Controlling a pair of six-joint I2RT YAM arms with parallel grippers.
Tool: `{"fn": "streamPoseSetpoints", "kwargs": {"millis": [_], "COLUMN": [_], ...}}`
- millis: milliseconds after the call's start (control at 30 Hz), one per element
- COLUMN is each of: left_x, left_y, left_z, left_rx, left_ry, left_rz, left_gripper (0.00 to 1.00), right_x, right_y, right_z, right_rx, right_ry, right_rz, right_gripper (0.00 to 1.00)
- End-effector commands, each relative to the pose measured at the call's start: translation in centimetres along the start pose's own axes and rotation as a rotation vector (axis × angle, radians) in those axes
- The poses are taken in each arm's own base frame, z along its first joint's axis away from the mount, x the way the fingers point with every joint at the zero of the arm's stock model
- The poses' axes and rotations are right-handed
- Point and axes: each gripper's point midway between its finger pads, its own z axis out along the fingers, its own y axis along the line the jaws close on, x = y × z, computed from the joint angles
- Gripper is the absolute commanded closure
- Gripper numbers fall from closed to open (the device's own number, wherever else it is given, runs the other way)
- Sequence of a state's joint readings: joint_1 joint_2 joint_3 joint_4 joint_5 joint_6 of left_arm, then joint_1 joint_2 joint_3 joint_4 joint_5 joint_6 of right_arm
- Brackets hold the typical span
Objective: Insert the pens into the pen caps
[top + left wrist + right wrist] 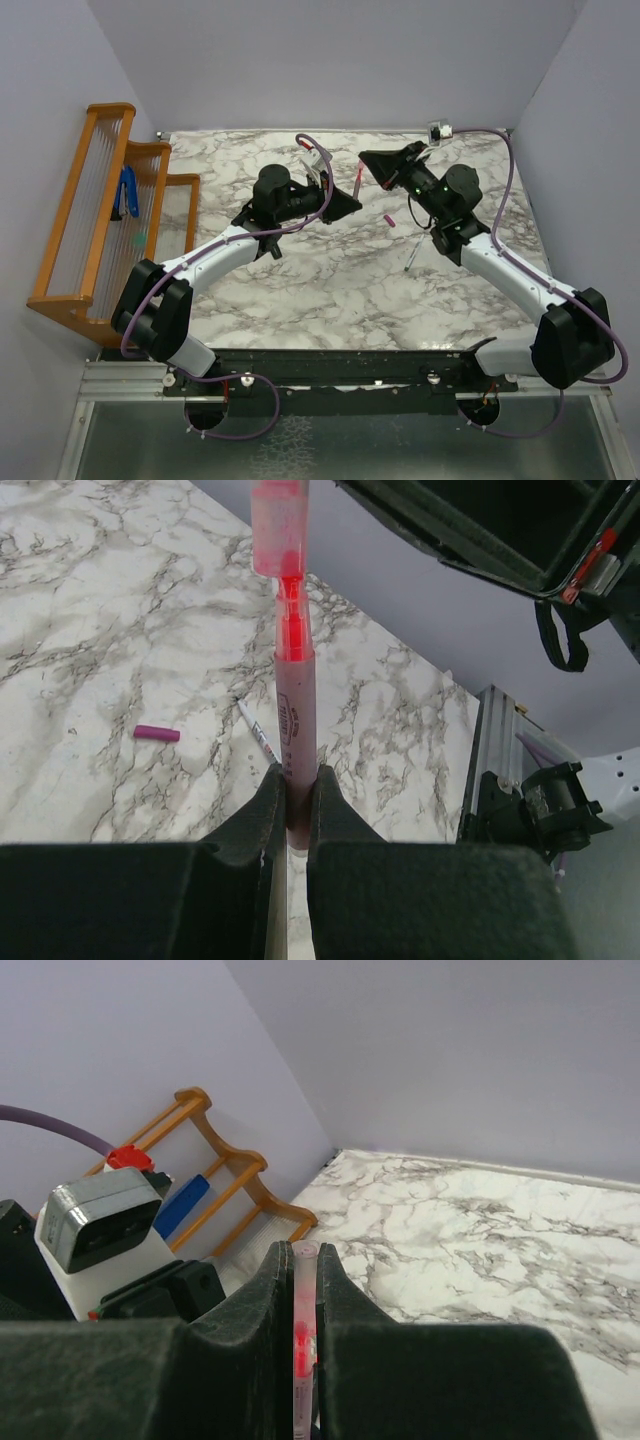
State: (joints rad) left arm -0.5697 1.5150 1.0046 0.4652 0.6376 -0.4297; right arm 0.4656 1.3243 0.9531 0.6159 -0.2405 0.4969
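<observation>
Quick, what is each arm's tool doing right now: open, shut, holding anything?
Left tool: closed on the thin pinkish-white pen with a red tip.
Right tool: closed on the pale pink translucent plastic cap, partly over that pen's tip.

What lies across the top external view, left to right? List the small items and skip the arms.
blue-handled tool → pinkish pen → magenta cap → greyish pen

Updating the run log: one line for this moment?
left hand: shut on pink pen | right hand: shut on pale cap, over pen tip | on table: purple cap, grey pen
</observation>
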Motion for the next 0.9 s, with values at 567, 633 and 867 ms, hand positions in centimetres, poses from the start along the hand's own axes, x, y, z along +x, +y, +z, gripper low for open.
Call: {"fn": "streamPoseSetpoints", "kwargs": {"millis": [567, 633, 867], "left_x": [-2.5, -2.9, -4.9], "left_y": [1.4, 1.8, 2.9], "left_z": [0.2, 0.2, 0.0], "left_rx": [0.015, 0.013, 0.002], "left_ry": [-0.036, -0.039, -0.058], "left_rz": [0.052, 0.056, 0.089], "left_gripper": [1.0, 1.0, 1.0], "right_x": [6.3, 7.0, 9.2], "right_y": [0.2, 0.5, 0.9], "right_z": [-2.1, -2.3, -3.2], "right_rx": [-0.018, -0.025, -0.038], "right_ry": [0.244, 0.275, 0.359], "right_rz": [0.025, 0.031, 0.032], "right_gripper": [1.0, 0.99, 1.0]}}
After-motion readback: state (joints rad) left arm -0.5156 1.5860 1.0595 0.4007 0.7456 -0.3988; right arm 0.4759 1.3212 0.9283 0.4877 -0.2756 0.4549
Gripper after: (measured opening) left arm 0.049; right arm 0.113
